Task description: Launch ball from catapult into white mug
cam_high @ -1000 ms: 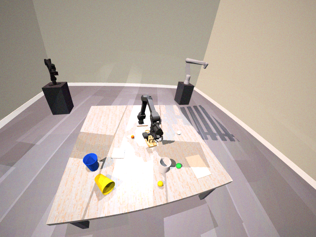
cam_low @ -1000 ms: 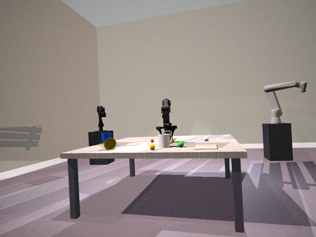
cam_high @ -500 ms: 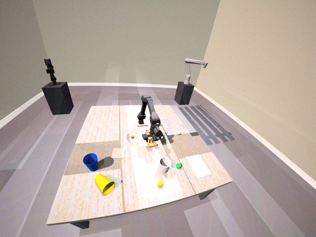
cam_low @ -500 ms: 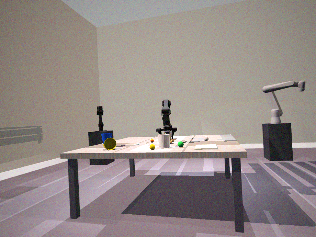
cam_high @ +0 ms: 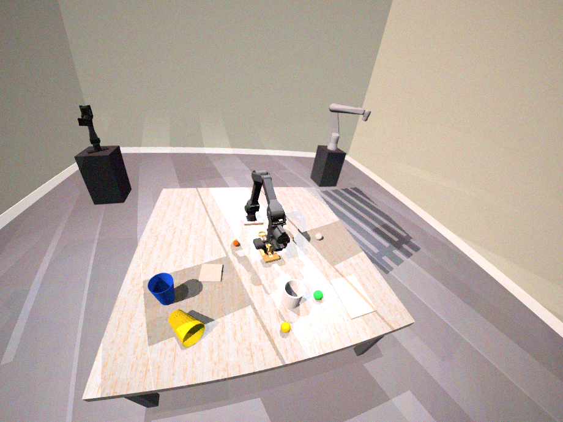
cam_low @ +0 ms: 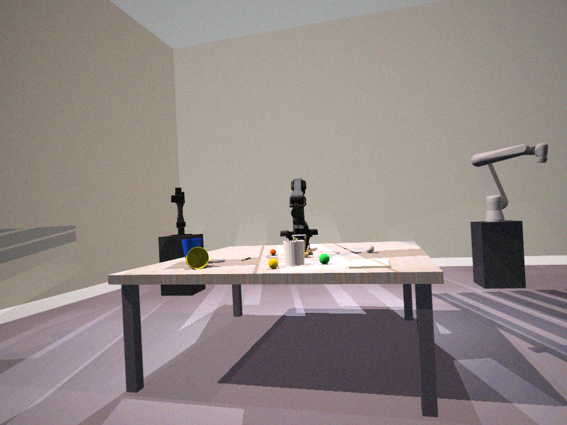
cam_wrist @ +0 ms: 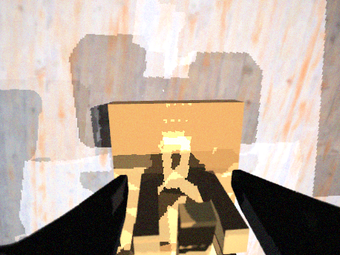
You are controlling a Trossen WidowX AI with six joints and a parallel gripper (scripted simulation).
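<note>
The wooden catapult (cam_high: pixel 271 259) (cam_wrist: pixel 176 118) stands on the table in front of the arm's base, its ring-shaped cup towards the arm. Whether a ball lies in the cup is too small to tell. My gripper (cam_high: pixel 268 249) (cam_wrist: pixel 180 179) points down at the catapult, part-way open, one finger on each side of its upper frame. I see no firm contact. The white mug (cam_high: pixel 290 297) (cam_low: pixel 294 252) stands upright beyond the catapult's flat end. An orange ball (cam_high: pixel 235 243) (cam_low: pixel 272 252) lies beside the catapult; a green ball (cam_high: pixel 317 295) (cam_low: pixel 324 259) lies beside the mug.
A yellow ball (cam_high: pixel 285 326) (cam_low: pixel 273 263) lies near the table's front edge, and a white ball (cam_high: pixel 319 236) (cam_low: pixel 370 249) on the right. A blue cup (cam_high: pixel 162 289) stands left, near a tipped yellow cup (cam_high: pixel 183 326). Flat panels (cam_high: pixel 211 273) (cam_high: pixel 354 297) lie on both sides.
</note>
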